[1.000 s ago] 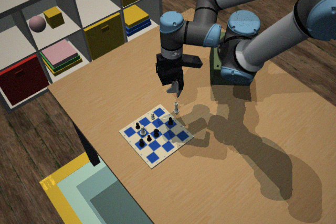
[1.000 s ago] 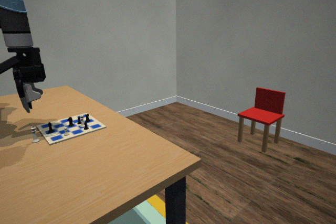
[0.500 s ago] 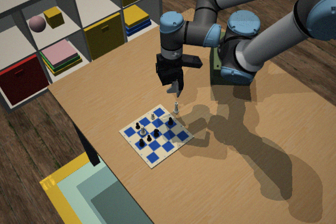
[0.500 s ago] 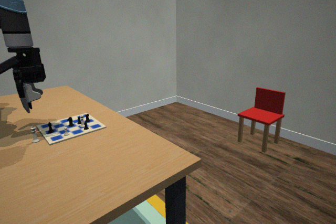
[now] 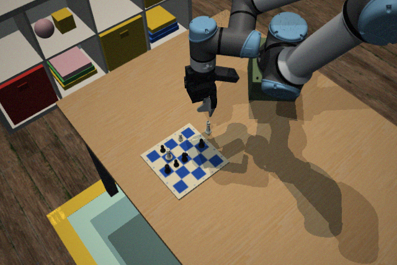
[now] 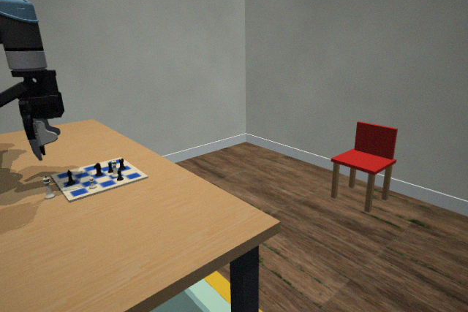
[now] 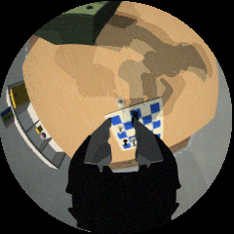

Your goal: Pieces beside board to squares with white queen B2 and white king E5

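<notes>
The blue and white chessboard (image 5: 185,159) lies on the wooden table; it also shows in the exterior view (image 6: 99,177) and the wrist view (image 7: 136,124). One tall white piece (image 5: 208,127) (image 6: 47,186) (image 7: 120,101) stands upright on the table just beyond the board's far corner; I cannot tell whether it is the queen or the king. Another tall white piece (image 5: 168,153) stands on the board among several black pieces, and a small white pawn (image 5: 180,137) stands near the far edge. My gripper (image 5: 208,109) hangs above the piece off the board, fingers narrowed with a gap and nothing between them (image 7: 122,141).
A shelf unit (image 5: 80,31) with boxes and bins stands beyond the table's far left edge. The arm's base (image 5: 275,79) sits on the table behind the board. A red chair (image 6: 364,163) stands far off on the floor.
</notes>
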{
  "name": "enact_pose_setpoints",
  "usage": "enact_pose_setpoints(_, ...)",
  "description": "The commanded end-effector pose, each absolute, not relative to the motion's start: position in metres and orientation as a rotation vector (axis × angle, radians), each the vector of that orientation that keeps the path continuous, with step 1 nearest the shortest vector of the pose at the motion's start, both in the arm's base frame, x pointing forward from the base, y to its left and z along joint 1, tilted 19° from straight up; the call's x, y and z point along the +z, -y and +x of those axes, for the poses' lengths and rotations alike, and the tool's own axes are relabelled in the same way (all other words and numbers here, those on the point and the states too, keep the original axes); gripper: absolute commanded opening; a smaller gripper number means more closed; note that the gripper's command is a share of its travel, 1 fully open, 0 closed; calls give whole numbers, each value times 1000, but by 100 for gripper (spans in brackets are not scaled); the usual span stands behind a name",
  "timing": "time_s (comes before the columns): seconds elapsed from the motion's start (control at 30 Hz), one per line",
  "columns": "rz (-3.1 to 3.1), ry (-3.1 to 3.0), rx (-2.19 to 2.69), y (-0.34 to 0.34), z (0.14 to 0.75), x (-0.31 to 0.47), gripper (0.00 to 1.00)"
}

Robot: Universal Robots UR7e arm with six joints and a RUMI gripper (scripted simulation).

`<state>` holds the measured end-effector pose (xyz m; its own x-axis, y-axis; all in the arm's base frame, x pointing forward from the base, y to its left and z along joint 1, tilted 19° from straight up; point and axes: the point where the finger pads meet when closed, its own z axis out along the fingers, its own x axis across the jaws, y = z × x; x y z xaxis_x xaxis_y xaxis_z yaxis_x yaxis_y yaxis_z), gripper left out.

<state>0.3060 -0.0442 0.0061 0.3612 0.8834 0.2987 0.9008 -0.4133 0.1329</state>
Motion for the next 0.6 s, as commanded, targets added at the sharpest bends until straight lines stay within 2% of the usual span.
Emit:
enact_pose_setpoints(0.0, -2548, 1672, -505, 43, 308, 1, 25)
enact_pose_setpoints(0.57, -2548, 1672, -505, 38, 313, -21, 25)
